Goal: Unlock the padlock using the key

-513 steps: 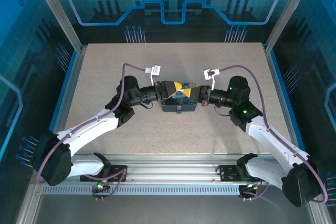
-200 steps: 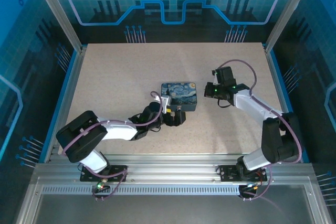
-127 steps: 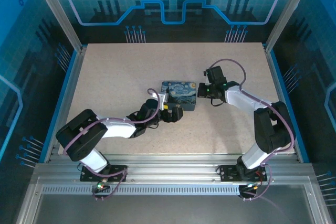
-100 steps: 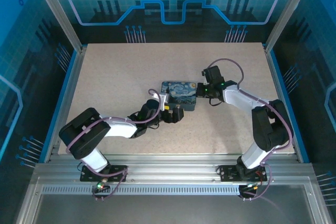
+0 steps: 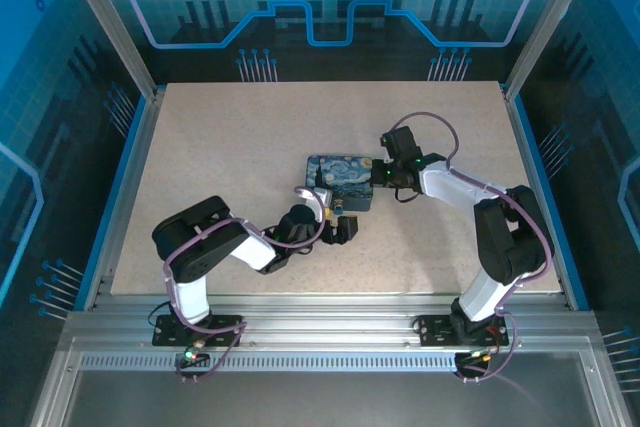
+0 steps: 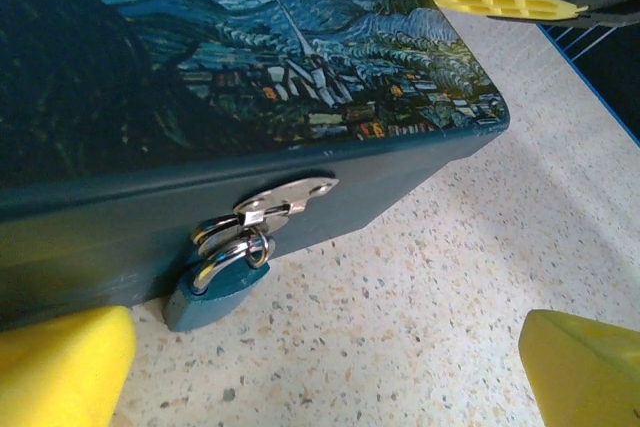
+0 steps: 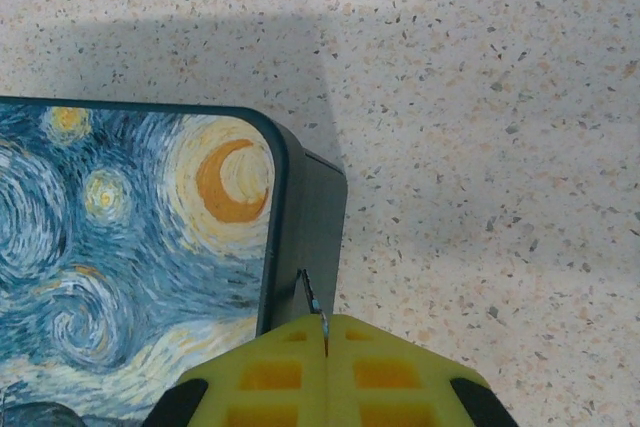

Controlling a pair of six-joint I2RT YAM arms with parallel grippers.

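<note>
The padlock (image 6: 213, 287) has a small teal body and a silver shackle. It hangs from the metal hasp (image 6: 288, 198) on the front wall of the night-sky painted box (image 5: 335, 175). My left gripper (image 6: 320, 387) is open and low on the table, just in front of the padlock, with its yellow fingertips (image 6: 60, 367) wide apart. My right gripper (image 7: 325, 332) is shut on the key (image 7: 311, 299). The key's thin dark blade pokes out against the box's right end wall (image 7: 310, 217). From above, the right gripper (image 5: 381, 176) sits at the box's right side.
The speckled table (image 5: 250, 127) has blue-edged walls on three sides and a metal rail along the near edge. The right gripper's yellow pads (image 6: 510, 2) show beyond the box's far right corner in the left wrist view.
The right gripper has closed in on the box's right end. The left arm has folded, and its gripper has come down in front of the box. The box is still closed.
</note>
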